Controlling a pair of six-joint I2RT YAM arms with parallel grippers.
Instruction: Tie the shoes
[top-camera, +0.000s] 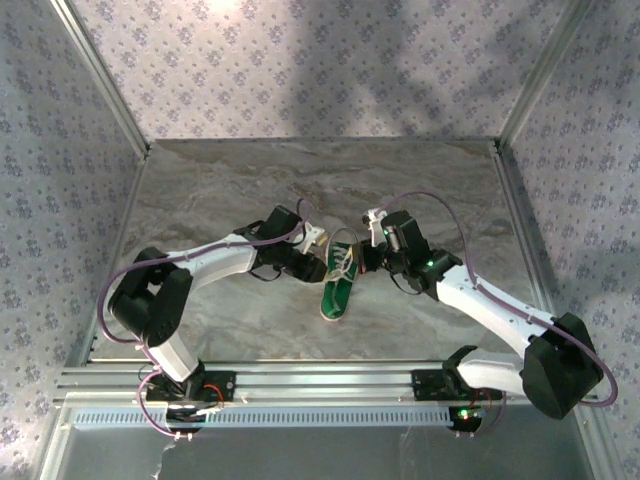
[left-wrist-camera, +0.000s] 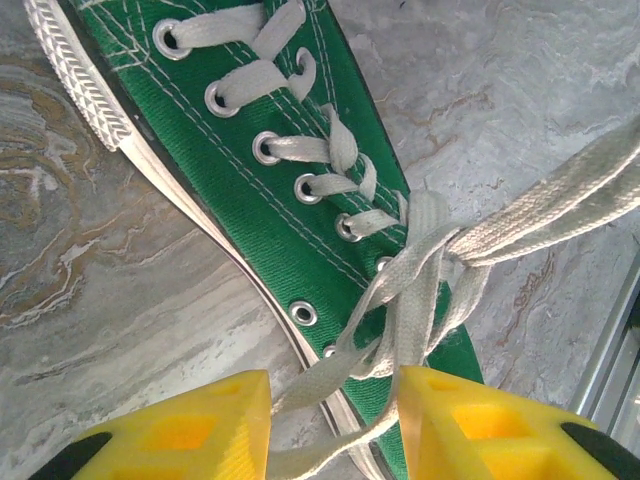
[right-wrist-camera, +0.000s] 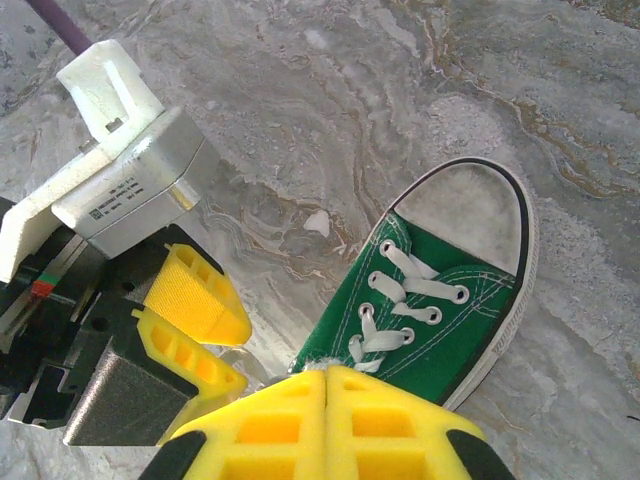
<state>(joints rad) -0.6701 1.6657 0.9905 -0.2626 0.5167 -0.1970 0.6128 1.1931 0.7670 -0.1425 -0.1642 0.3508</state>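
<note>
A marbled grey-brown tabletop (top-camera: 250, 180) sits inside an aluminium frame, backed by flower-patterned walls. The green canvas sneaker (top-camera: 336, 290) lies near the middle of the tabletop, between the two arms.

In the top view the left end effector (top-camera: 320, 247) is close to the sneaker at its 10 o'clock. The right end effector (top-camera: 368, 256) is close at its 2 o'clock.

In the left wrist view the left end effector is released. Its yellow fingers (left-wrist-camera: 200, 430) stand apart, and loose strands of the white laces (left-wrist-camera: 420, 260) hang through the gap between them. The crossing of the laces sits just above the fingertips. Two flat strands stretch away toward 2 o'clock and leave the picture. The row of metal eyelets (left-wrist-camera: 268, 147) climbs toward 11 o'clock.

In the right wrist view the right end effector is clenched, its yellow fingers (right-wrist-camera: 390, 430) pressed flat together right at the sneaker's laced opening. I cannot tell whether a lace is nipped between them. The white toe cap (right-wrist-camera: 470, 210) points toward 1 o'clock.
</note>
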